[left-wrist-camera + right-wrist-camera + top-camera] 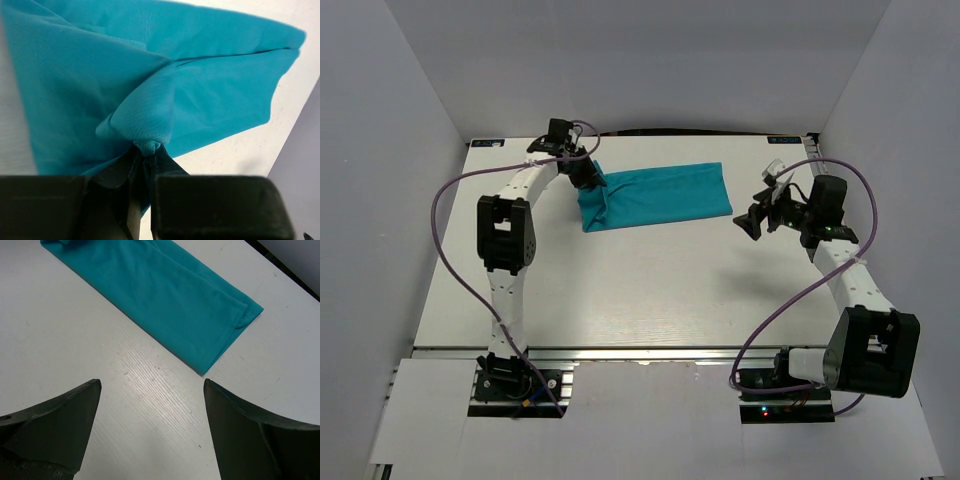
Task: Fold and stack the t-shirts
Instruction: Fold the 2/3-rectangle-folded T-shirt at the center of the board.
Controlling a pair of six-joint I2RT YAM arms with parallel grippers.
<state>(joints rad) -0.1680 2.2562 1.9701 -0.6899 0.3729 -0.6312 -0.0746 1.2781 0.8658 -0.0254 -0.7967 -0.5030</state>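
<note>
One plain teal soft-fabric t-shirt (665, 195) lies at the far middle of the white tabletop (640, 300), folded into a long strip. At its left end the left fingers (120, 170) pinch a bunched fold. The right fingers (60, 425) gape wide, empty, just off its right end. Light, limp, likely to sag and unfold: grip corners through all layers.

You're working in a robotics lab test cell: a plain white table (620, 300) boxed in by bare grey panels (380, 150), with two arms, left (508, 240) and right (860, 290), bolted by an aluminium rail (640, 355), and purple cables (434, 212) looping loose.
</note>
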